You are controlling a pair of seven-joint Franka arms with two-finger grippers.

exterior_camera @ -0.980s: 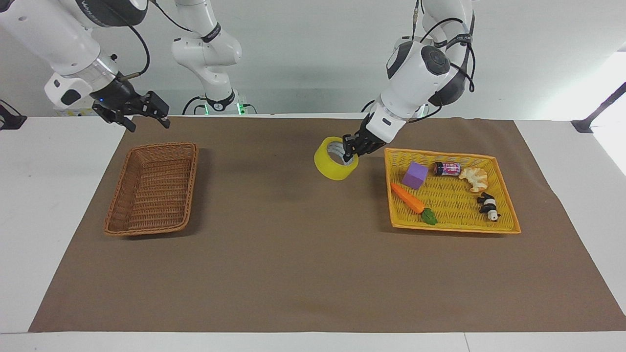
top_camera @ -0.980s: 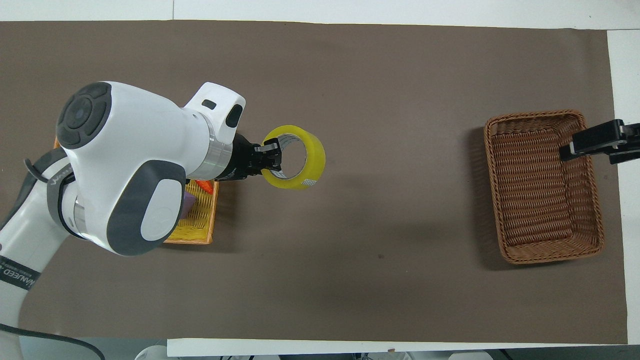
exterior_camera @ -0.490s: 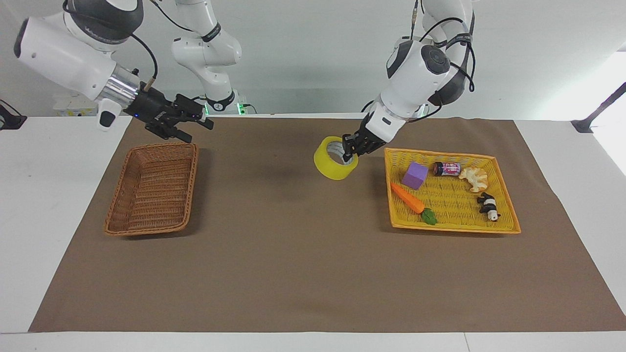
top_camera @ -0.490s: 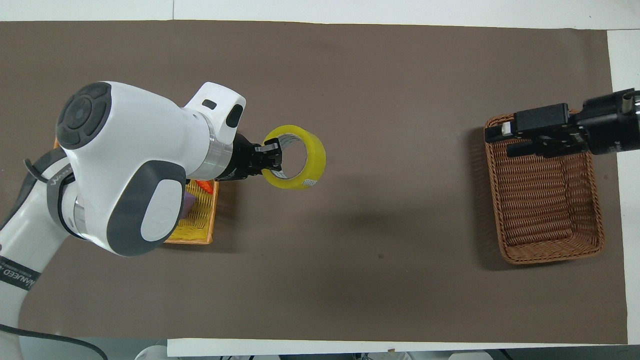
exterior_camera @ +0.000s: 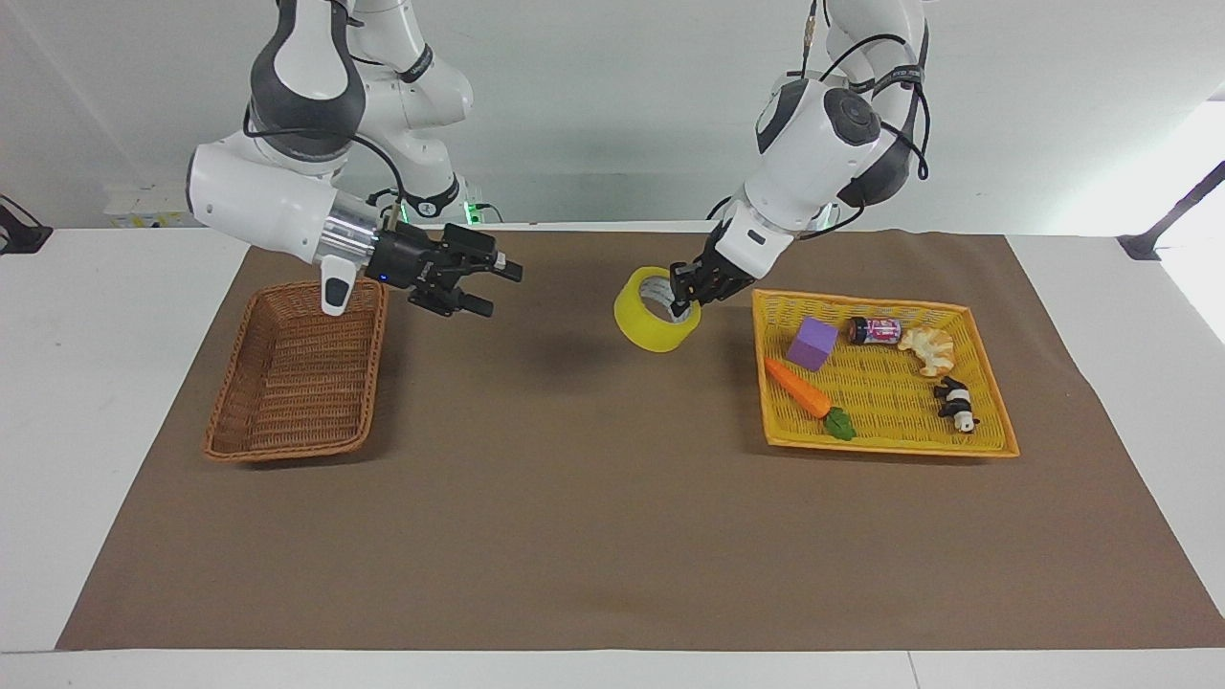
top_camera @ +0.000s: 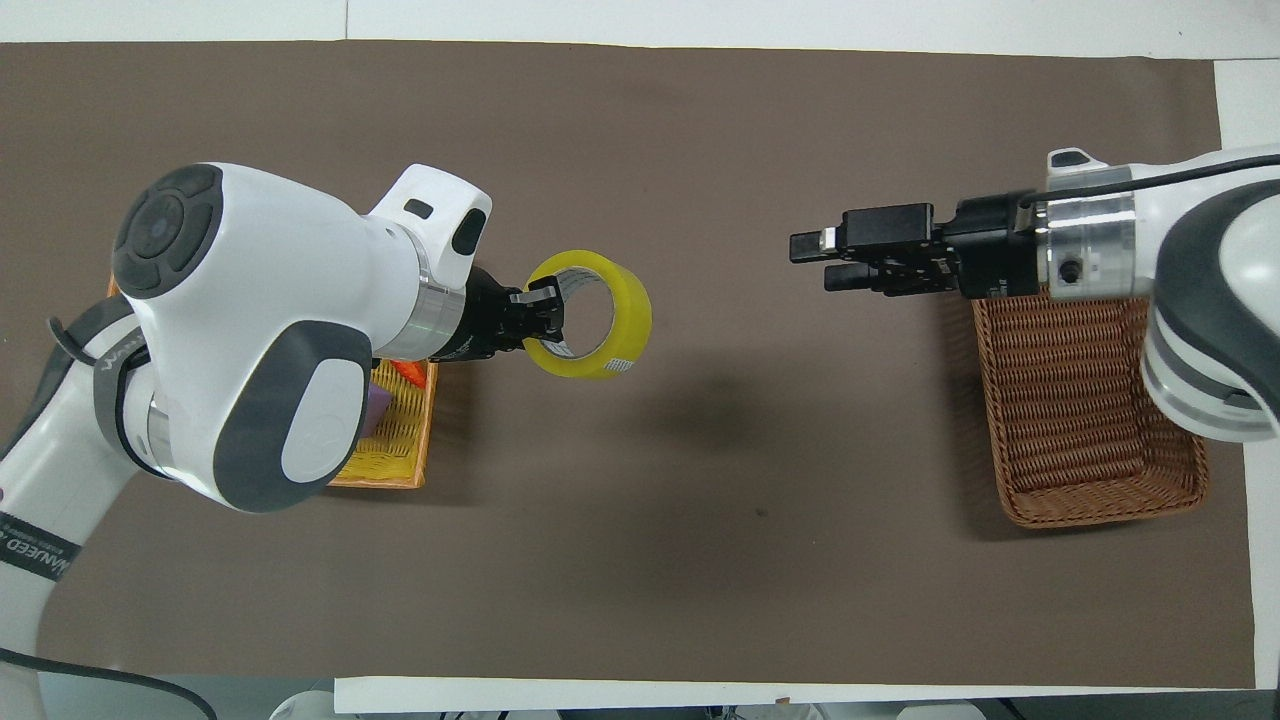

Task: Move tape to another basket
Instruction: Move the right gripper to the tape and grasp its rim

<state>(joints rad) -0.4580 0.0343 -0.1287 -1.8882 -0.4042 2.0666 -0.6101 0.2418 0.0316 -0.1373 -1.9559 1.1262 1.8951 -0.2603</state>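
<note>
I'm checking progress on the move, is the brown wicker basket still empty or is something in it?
Empty. The wicker basket shows only bare weave inside; the tape is held up over the mat by the left gripper.

The tape [exterior_camera: 654, 311] looks glossy, smooth yellow plastic film. The basket [exterior_camera: 299, 373] is rough brown woven wicker. A matt brown sheet [exterior_camera: 593, 517], perhaps paper or cloth, covers the smooth white bench [exterior_camera: 86, 402]. The arm shells [top_camera: 270, 330] are glossy white plastic.
</note>
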